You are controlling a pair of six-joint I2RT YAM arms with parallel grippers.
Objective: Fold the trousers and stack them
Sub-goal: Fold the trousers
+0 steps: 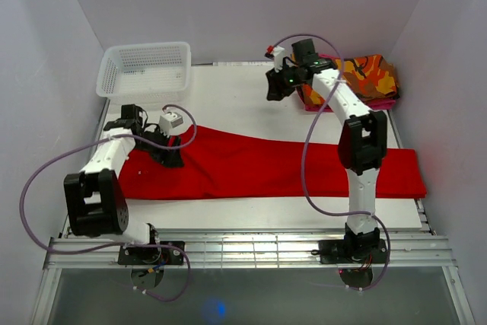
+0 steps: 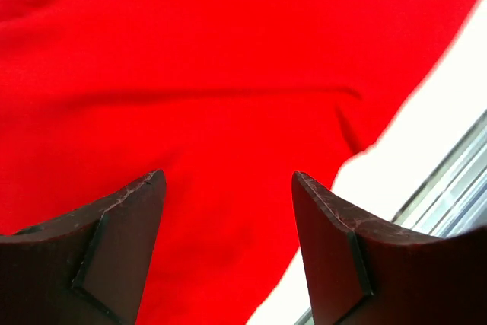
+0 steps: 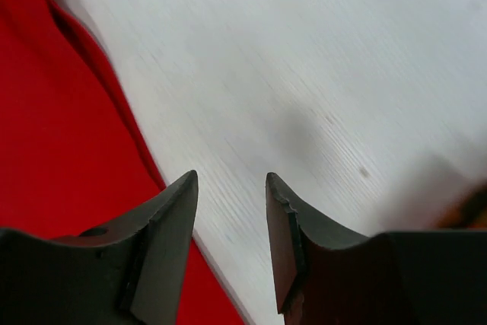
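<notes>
White desk (image 1: 228,89), white walls around. Trousers (image 1: 259,165) spread flat across near half, left to right. Left hand (image 2: 228,176) over their left end, fingers wide apart, nothing between. Right hand (image 3: 232,176) above bare far desk, fingers part open, empty, near camouflage garment (image 1: 365,78) at far right corner. Basket (image 1: 144,66) at far left corner.

We see soft, even light from above in the top view, sharp throughout, with barely any shadow. From the left wrist, the trousers (image 2: 190,74) glow oversaturated, folds nearly lost, and the surface (image 2: 445,112) burns out to white. The right wrist view is blurred and streaky, with a grey shadow patch.
</notes>
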